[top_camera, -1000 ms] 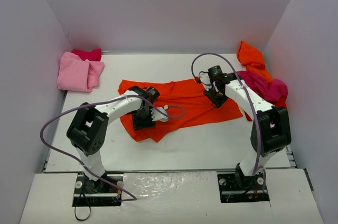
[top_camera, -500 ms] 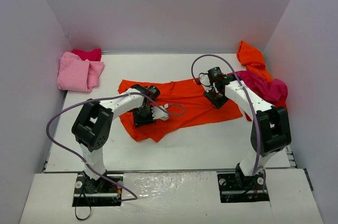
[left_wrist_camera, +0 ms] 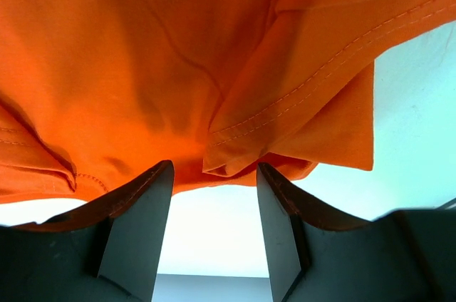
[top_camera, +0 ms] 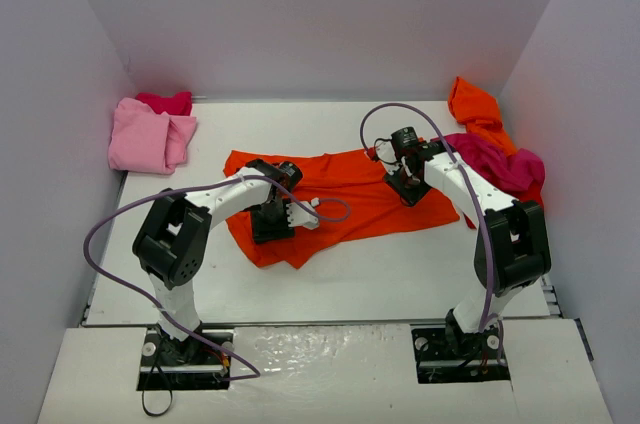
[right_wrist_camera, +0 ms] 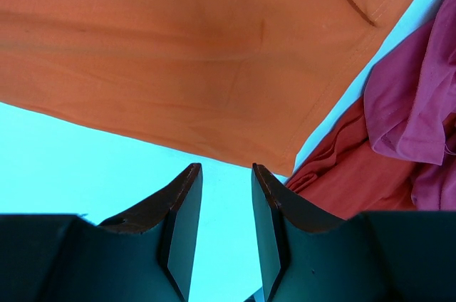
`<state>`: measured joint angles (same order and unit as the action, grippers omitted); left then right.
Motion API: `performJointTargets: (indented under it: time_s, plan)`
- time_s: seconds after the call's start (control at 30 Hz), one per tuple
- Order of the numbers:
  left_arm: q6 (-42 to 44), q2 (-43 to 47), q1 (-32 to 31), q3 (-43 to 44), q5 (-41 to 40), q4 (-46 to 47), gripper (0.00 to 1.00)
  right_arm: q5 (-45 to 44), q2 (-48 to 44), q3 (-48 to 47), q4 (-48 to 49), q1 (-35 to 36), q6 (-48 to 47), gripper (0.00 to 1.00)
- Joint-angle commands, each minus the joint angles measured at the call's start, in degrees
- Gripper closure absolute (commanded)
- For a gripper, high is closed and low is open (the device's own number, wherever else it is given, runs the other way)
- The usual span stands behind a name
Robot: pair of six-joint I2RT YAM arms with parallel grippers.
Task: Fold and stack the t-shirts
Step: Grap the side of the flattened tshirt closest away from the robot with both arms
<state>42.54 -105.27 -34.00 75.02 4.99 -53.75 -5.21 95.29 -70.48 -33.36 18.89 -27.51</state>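
Well, on your left, the left gripper [top_camera: 272, 222] sat low over the orange t-shirt [top_camera: 345, 194], at the bunched part toward 7 o'clock of the cloth. Its fingers stood about half open. In the left wrist view a doubled hem [left_wrist_camera: 239, 149] lay right at the gap between the tips, at 12 o'clock from them, and was not pinched. The shirt itself lay mid-table [top_camera: 400, 269], with its long axis running from 9 to 3 o'clock, so each arm was nearer its own end.

Over at the 3 o'clock end, the right gripper [top_camera: 408, 184] hovered with its fingers narrowly parted and nothing between them. In the right wrist view only bare table showed between the tips. The shirt's edge ran just ahead at 12 o'clock, and its corner [right_wrist_camera: 288, 159] was at 1 o'clock. A magenta shirt [right_wrist_camera: 420, 102] lay just beside that corner, at 2 o'clock.

You likely had only to close on the left, whereas the right needed a short reach forward first. It would also have needed to keep clear of the magenta cloth.
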Motion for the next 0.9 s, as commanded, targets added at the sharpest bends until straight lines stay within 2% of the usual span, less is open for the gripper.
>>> performJointTargets:
  time_s: [0.0,0.33,0.73,0.87]
  plan:
    - [1.84,2.85,0.48,-0.73,1.1,-2.01,0.54,-1.08,-0.48,-0.86,0.05,0.59,0.53,0.68]
    - [2.29,0.57,0.52,-3.03,0.51,0.73,0.56,-1.42,0.83,-1.77,0.01,1.68,1.5,0.68]
    - [2.81,-1.81,0.88,-0.12,-0.25,1.03,0.58,-2.16,1.34,-1.62,-0.11,1.94,1.49,0.69]
    - [2.71,-2.13,0.95,0.5,0.2,0.66,0.63,-2.08,1.88,-2.03,0.01,2.08,1.41,0.69]
